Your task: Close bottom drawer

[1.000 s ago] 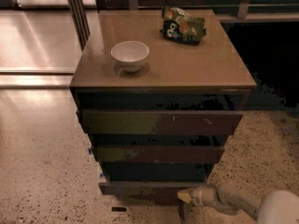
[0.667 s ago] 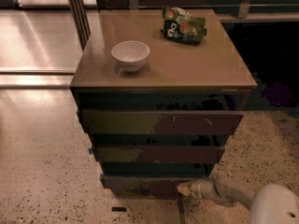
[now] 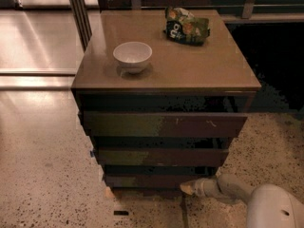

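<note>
Your claw (image 3: 186,188) sat low at the foot of the table (image 3: 190,68), its pale tip pointing left, right up against the lower edge of the bottom drawer (image 3: 152,179). Whether it actually touched the front could not be told. The claw was shut, and nothing showed in its hold. The contact area lay right of the drawer's middle, with the light-coloured arm (image 3: 266,208) running back from it to the lower right corner of the view, over the speckled floor (image 3: 47,175). The bottom drawer was the lowest of three dark brown fronts, directly under the middle drawer (image 3: 161,156), which sat under the wide top drawer (image 3: 164,126) with its small white scratches. The bottom front stood about in line with the two fronts above it; whether it was fully seated could not be told. On the table top, a white bowl (image 3: 132,56) stood upright toward the front left, and a crumpled green snack bag (image 3: 186,26) lay toward the back right, the two well apart.
</note>
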### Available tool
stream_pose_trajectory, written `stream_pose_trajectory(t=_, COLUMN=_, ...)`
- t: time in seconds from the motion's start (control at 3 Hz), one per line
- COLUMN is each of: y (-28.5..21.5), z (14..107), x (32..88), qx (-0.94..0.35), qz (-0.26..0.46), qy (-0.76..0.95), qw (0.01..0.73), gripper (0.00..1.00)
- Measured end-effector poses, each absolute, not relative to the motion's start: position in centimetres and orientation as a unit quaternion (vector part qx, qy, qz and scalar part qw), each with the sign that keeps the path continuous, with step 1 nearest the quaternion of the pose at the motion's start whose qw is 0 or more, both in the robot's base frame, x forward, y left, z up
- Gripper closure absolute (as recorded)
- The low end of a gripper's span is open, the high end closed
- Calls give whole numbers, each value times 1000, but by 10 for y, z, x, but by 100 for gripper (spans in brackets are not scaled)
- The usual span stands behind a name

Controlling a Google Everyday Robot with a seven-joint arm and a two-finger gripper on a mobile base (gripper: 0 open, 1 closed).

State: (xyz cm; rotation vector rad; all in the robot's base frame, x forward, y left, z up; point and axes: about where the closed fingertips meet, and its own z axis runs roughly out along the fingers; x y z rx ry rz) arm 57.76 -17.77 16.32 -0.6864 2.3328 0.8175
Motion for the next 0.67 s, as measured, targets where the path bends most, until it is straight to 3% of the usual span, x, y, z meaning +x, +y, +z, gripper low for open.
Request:
stream_pose_trajectory(t=0.33, y=-170, z=151, x=561, qx=-250, qz=336, qy=868, qw=268, gripper=100)
stream_pose_trajectory(t=0.67, y=-151, z=138, x=510, qx=-223, qz=395, qy=857, qw=243, gripper=100)
